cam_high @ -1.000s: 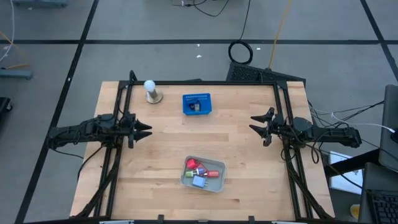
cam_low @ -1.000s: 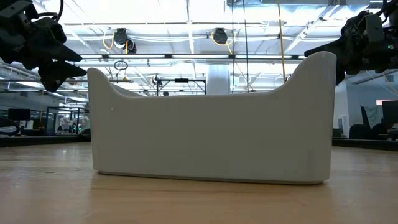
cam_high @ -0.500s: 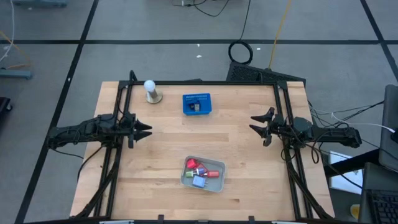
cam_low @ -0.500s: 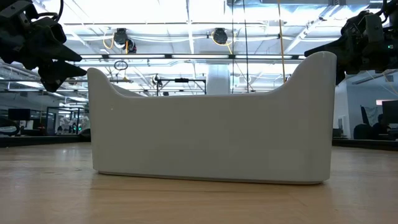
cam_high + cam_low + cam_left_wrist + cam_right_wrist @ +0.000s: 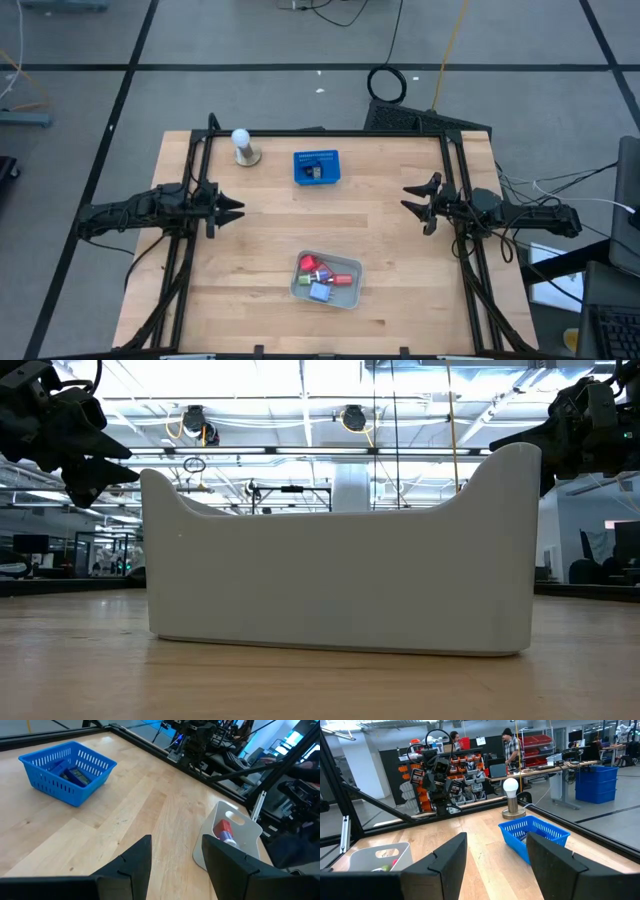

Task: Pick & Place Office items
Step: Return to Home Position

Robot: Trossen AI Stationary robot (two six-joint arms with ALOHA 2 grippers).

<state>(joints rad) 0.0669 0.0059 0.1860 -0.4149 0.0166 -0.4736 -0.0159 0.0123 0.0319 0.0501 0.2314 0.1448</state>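
Note:
Several small office items point(image 5: 323, 276), red, green and blue, lie in a grey tray point(image 5: 349, 291) near the table's near edge; a red one point(image 5: 223, 830) shows inside the tray in the left wrist view. A dark piece point(image 5: 315, 171) lies in the blue perforated basket point(image 5: 317, 166) toward the far edge. My left gripper point(image 5: 236, 210) hovers open over the table's left side. My right gripper point(image 5: 407, 199) hovers open over the right side. Both are far from the tray and basket.
A white ball on a round stand point(image 5: 242, 145) stands near the far left corner. The grey tray's wall point(image 5: 340, 580) fills the low view. A black frame point(image 5: 330, 133) runs along the table's far, left and right edges. Bare wood point(image 5: 330, 220) lies between tray and basket.

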